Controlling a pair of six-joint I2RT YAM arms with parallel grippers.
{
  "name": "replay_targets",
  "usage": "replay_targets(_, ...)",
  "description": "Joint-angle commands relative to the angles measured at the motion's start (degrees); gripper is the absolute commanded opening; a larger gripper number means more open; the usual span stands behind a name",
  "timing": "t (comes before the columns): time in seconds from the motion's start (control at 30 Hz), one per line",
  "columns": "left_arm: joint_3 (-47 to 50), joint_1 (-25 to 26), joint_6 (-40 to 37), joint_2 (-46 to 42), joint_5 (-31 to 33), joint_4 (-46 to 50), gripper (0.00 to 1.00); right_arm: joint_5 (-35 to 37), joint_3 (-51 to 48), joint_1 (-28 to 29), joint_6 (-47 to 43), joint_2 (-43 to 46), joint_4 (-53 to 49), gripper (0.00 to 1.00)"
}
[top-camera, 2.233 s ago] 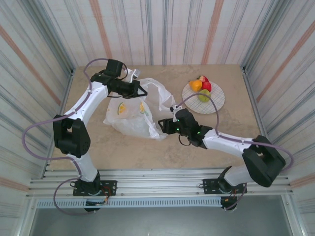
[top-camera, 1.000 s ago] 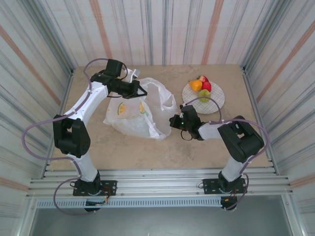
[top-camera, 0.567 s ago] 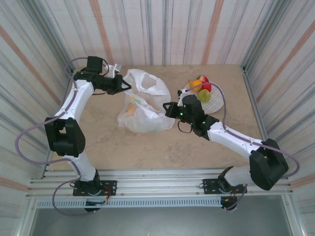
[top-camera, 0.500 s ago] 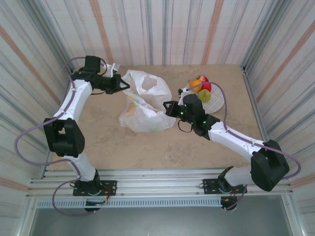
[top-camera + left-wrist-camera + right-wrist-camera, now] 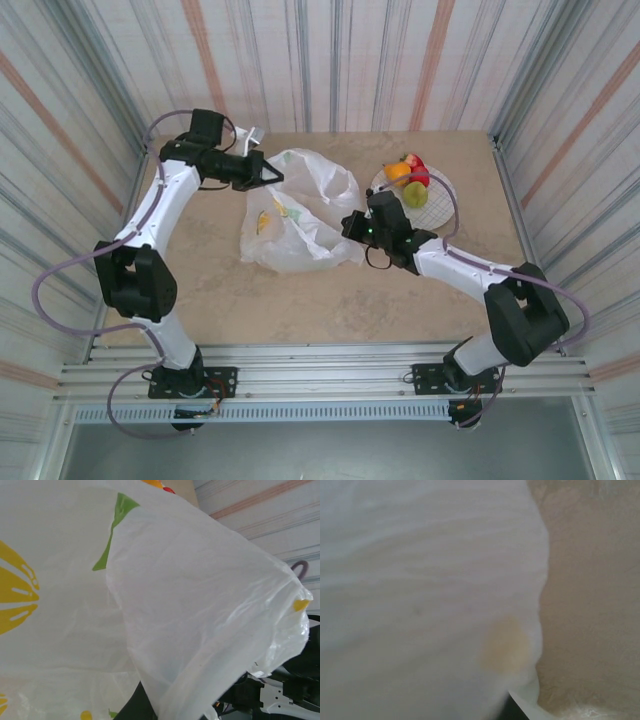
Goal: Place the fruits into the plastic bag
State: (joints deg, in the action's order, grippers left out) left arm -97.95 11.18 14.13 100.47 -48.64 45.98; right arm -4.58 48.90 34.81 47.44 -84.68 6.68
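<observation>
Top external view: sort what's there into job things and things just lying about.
Job: plastic bag, fruits, left tool and right tool, both shut on the bag's edges.
Lying about: round plate under the fruits, table.

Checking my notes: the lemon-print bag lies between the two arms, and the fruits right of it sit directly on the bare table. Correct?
Not quite: the top external view shows the fruits piled on a round white plate, not directly on the table. The part about the bag is right.
</observation>
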Motion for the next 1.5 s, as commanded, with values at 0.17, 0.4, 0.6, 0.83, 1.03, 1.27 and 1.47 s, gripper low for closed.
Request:
replay_targets(0.17,-7.73,-0.98,-4.14,0.51,8.79,9.14,0.0,-4.18,4.39,7.56,4.63,-1.72,1.44,0.03)
replay_targets(0.4,-7.55,0.16,-5.22,2.78,12.79,10.97,0.01,-4.47,2.21,5.8,4.18,-1.99,2.2,0.04)
replay_targets(0.6,-5.6,3.71,-6.65,5.4,11.88,10.82,0.01,-4.83,0.62,-0.46,-1.58,-2.84,-2.86,0.07)
replay_targets(0.83,-2.13,4.09,-4.5,5.0,7.28,5.78,0.0,-2.07,1.02,-4.02,-11.05,-0.19,-10.94,0.36)
replay_targets(1.03,1.44,3.94,-2.39,3.28,5.67,1.4,0.0,3.62,2.18,-5.38,-19.08,8.44,-21.08,0.63)
replay_targets(1.27,4.08,2.02,-0.27,1.26,4.76,-1.81,0.0,11.98,2.86,-11.63,-22.72,17.41,-27.77,0.81)
replay_targets(1.47,4.7,1.21,0.46,0.51,3.6,-2.68,0.0,14.64,6.96,-21.33,-27.01,11.13,-24.93,0.99)
